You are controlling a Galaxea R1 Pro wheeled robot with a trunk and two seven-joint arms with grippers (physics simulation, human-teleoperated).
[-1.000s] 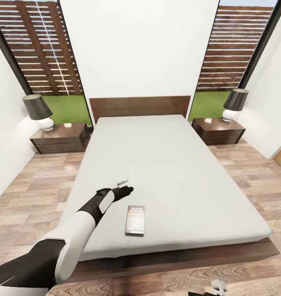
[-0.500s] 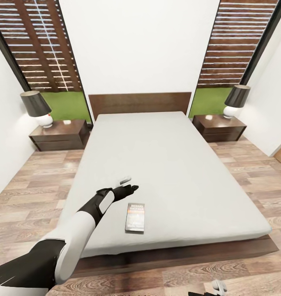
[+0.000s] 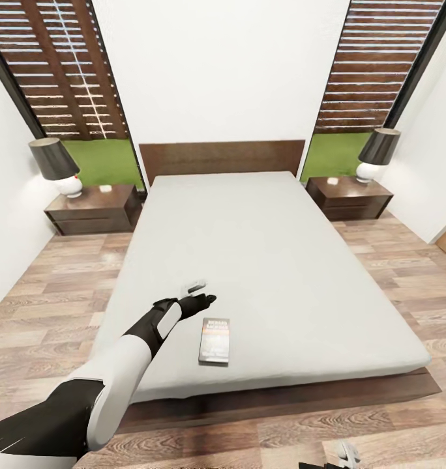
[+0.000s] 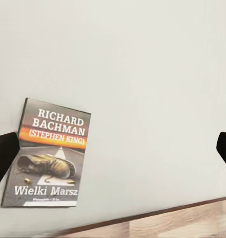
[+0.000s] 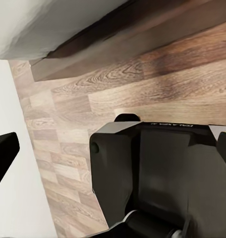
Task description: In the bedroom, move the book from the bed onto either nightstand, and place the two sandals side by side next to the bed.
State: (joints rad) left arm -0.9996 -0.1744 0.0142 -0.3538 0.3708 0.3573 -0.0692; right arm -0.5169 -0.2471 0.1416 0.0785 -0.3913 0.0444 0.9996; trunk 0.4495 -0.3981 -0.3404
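One book [image 3: 214, 340] lay flat near the bed's [image 3: 353, 312] near edge. The left gripper [image 3: 198, 293] hovered just beside it, on its far left, jaws spread wide and empty. The flat, thin cover risked sliding away instead of lifting. The right gripper's [image 5: 113, 148] opening was unclear.

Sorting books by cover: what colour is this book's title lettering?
White, on the book; clearest in the left wrist view.

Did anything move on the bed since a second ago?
Mostly the camera: the whole view tilted a little, so the room slid. The left tool hangs open above the bed, beside the book, much as before. The book lies where it was, untouched.
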